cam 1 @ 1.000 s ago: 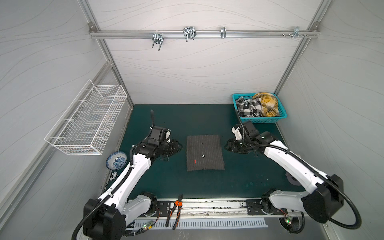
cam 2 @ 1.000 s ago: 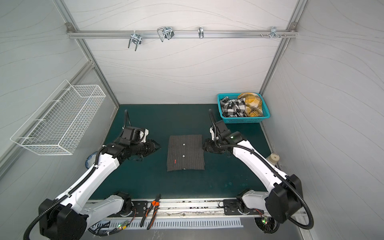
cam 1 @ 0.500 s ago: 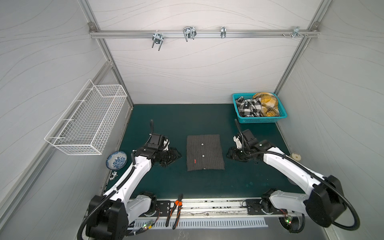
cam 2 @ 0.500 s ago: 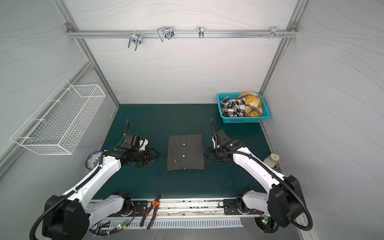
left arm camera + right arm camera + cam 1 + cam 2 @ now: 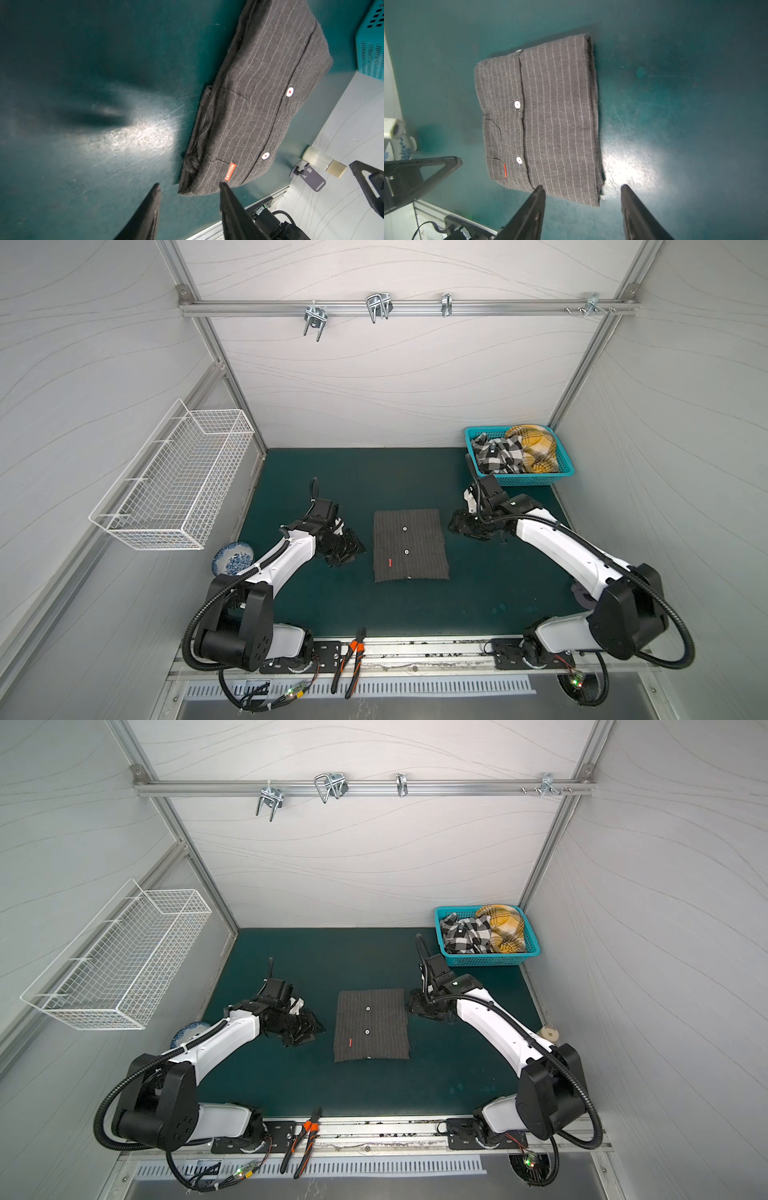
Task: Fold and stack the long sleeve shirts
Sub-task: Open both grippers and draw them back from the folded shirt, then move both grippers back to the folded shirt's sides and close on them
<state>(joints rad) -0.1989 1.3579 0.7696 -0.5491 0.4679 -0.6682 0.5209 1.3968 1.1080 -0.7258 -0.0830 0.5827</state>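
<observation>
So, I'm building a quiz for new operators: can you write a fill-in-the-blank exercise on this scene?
1. The orange label on the folded shirt reads ____.
2. The left gripper and right gripper both stand ____, holding nothing.
3. The teal basket holds a checked garment and a ____ plaid garment.
4. The folded shirt lies ____ the two grippers.

Missing words: FASHION; open; yellow; between.

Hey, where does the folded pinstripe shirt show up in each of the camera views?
In a top view: shirt centred on the green mat.
In a top view: shirt likewise mid-mat.
Left wrist: shirt just ahead of the left gripper, orange tag nearest.
Right wrist: shirt just ahead of the right gripper.
Shared landmark: the orange tag, in all four.
</observation>
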